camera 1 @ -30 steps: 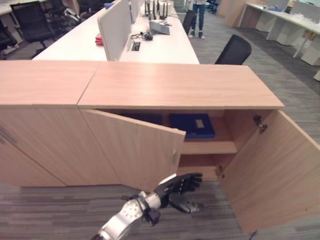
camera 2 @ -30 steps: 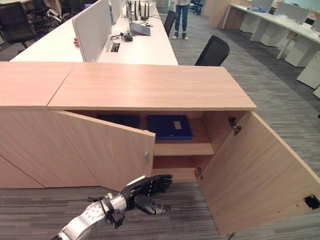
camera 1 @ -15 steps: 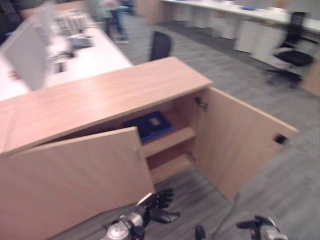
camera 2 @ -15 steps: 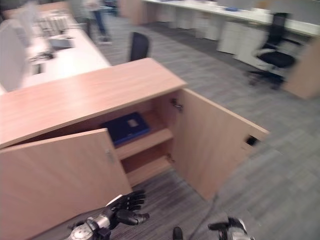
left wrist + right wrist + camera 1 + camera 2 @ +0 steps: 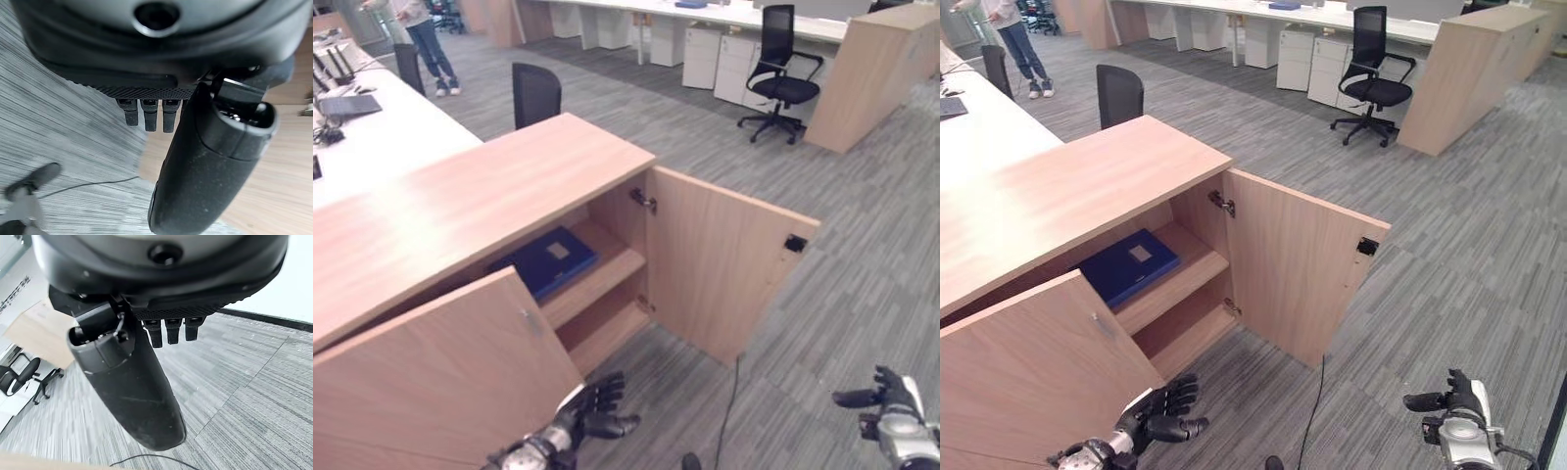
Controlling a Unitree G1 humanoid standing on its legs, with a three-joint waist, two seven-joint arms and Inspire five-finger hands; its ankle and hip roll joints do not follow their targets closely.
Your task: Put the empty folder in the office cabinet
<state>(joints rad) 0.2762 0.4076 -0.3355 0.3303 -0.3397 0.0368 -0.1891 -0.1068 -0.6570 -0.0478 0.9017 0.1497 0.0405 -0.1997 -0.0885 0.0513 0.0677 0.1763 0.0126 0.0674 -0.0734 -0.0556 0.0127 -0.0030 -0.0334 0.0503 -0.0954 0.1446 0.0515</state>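
Folder first: a flat dark-blue folder (image 5: 546,259) with a pale label lies on the upper shelf of the light wooden office cabinet (image 5: 480,191), the right door swung wide and the left only partly open, so it seems already stowed and neither hand needs to carry anything. In the left eye view, the left hand (image 5: 590,409) hangs low over the grey carpet (image 5: 862,245) just by the free edge of the left cabinet door (image 5: 440,377), fingers loosely spread and empty, placed as if to push that door. In the right eye view, the right hand (image 5: 1451,399) hovers well apart from the right cabinet door (image 5: 1298,264), thumb out. The left wrist view shows straight, relaxed fingers holding nothing. The right wrist view shows the same.
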